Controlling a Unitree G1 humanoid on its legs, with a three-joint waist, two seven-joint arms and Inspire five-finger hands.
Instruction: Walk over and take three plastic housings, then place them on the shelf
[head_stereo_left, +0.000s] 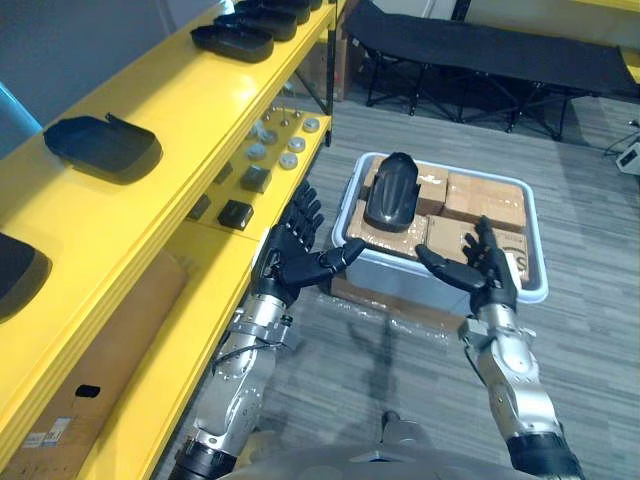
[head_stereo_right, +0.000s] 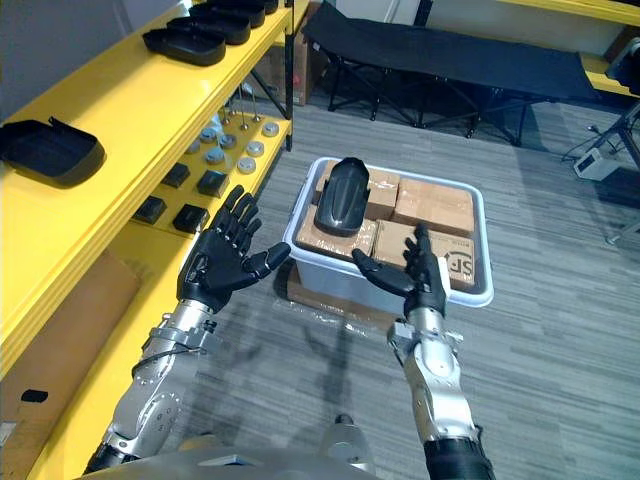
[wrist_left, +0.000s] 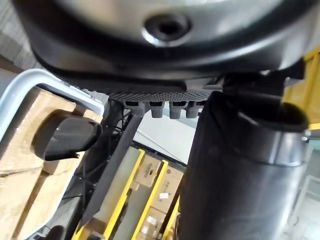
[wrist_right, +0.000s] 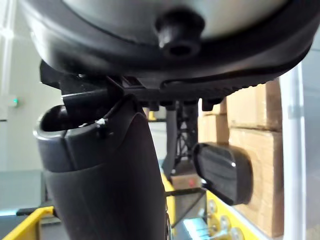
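A glossy black plastic housing (head_stereo_left: 392, 190) lies on cardboard boxes inside a white bin (head_stereo_left: 538, 292) on the floor ahead. It also shows as a dark rounded housing (wrist_left: 65, 138) past my left hand and as a housing (wrist_right: 224, 171) past my right. My left hand (head_stereo_left: 292, 256) hovers open at the bin's near left corner, palm turned inward. My right hand (head_stereo_left: 482, 268) is open over the bin's near right part, fingers straight. Both hands are empty and short of the housing. Several more black housings (head_stereo_left: 104, 147) rest on the yellow shelf (head_stereo_left: 190, 110) to my left.
The shelf's lower level (head_stereo_left: 262, 165) holds small metal discs and dark blocks. A black folding cot (head_stereo_left: 480, 55) stands behind the bin. Flat cardboard (head_stereo_left: 95, 370) leans under the shelf. Grey floor (head_stereo_left: 590, 220) lies open to the right of the bin.
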